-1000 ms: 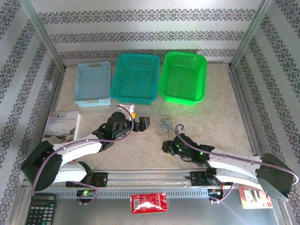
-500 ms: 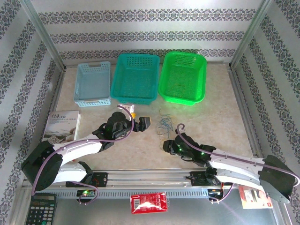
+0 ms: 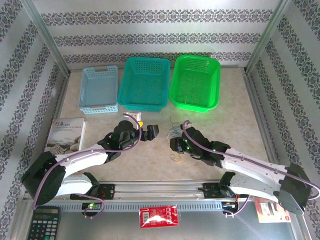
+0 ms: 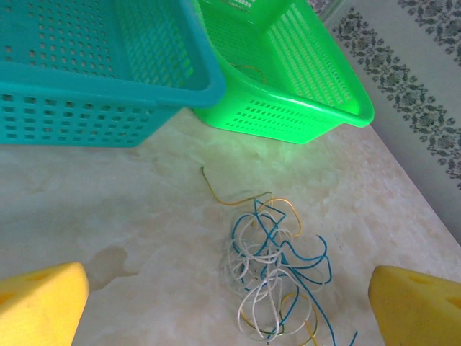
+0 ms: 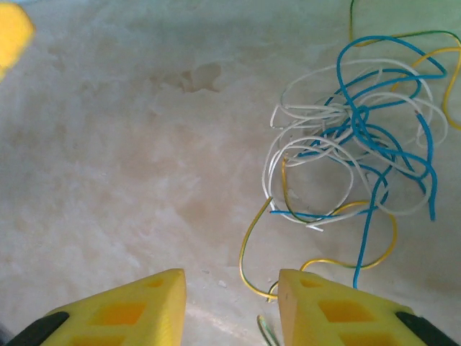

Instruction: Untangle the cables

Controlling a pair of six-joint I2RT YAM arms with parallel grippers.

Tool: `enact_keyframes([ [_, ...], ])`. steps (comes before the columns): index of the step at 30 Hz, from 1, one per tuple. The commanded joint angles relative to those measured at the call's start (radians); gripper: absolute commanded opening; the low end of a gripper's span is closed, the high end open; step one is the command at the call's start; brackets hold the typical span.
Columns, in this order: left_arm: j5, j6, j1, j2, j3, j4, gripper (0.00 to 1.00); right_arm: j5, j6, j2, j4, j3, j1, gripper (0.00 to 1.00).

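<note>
Cables (image 3: 173,132) lie tangled on the bare table (image 3: 235,125), mid-field. From them, you have the teal basket (image 3: 145,82) and green basket (image 3: 196,82) at 12 o'clock and the light-blue basket (image 3: 99,89) at 10. Left gripper (image 3: 147,127) sits at 9, jaws wide, holding nothing. Right gripper (image 5: 230,303) is at 6, jaws narrow, with a yellow strand (image 5: 245,267) touching one pad. Book (image 3: 67,132) at 9: title unreadable.

Bright, even daylight; soft shadows, slight close-up blur

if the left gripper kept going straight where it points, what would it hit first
Probably the tangled cables, lying just ahead of the open left gripper; the green basket stands beyond them, though depth is unclear.
</note>
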Motion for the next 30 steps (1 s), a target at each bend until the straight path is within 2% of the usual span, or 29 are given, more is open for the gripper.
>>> enact_keyframes([
  [1, -0.087, -0.022, -0.009, -0.054, -0.023, -0.063, 1.00, 0.008, -0.098, 0.078, -0.061, 0.066, 0.000, 0.37],
  [13, -0.135, -0.031, -0.001, -0.123, -0.059, -0.074, 1.00, 0.053, -0.160, 0.294, -0.090, 0.168, 0.029, 0.35],
  [22, -0.134, -0.031, 0.002, -0.118, -0.061, -0.058, 1.00, 0.070, -0.184, 0.393, -0.096, 0.208, 0.030, 0.29],
  [24, -0.133, -0.031, 0.002, -0.119, -0.061, -0.055, 1.00, 0.074, -0.189, 0.403, -0.098, 0.212, 0.030, 0.25],
  [28, -0.134, -0.031, 0.002, -0.119, -0.062, -0.051, 1.00, 0.075, -0.198, 0.404, -0.107, 0.216, 0.031, 0.04],
  [30, -0.134, -0.031, 0.002, -0.119, -0.064, -0.049, 1.00, 0.072, -0.197, 0.388, -0.115, 0.215, 0.031, 0.00],
])
